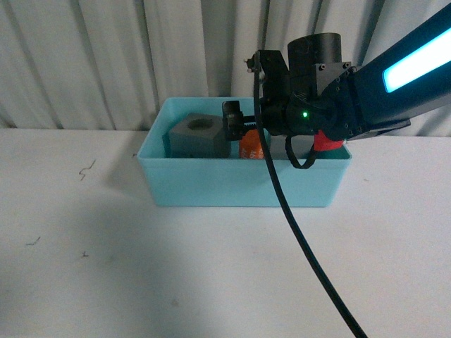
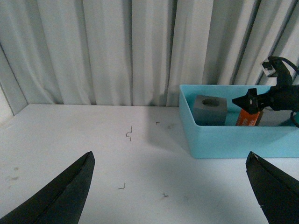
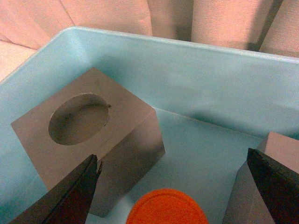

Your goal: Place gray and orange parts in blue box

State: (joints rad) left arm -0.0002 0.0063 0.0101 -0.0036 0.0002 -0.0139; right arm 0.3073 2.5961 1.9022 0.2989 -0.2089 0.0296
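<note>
As the parts lie: cube with round recess [image 3: 88, 149], orange cylinder [image 3: 167, 206] and second gray cube [image 3: 275, 158] all rest inside the blue box [image 1: 232, 184], near the table's far edge.
Right gripper [image 3: 173, 196]: fingers wide, empty, over the cylinder.
Left gripper [image 2: 173, 196]: fingers wide, empty.
Left to do: seemingly nothing but withdrawing.

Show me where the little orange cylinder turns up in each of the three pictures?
Front view: orange cylinder inside the blue box, just right of the gray cube with the round recess.
Left wrist view: right side, behind the dark gripper tip.
Right wrist view: bottom centre.
Shared landmark: that gray cube.
</note>
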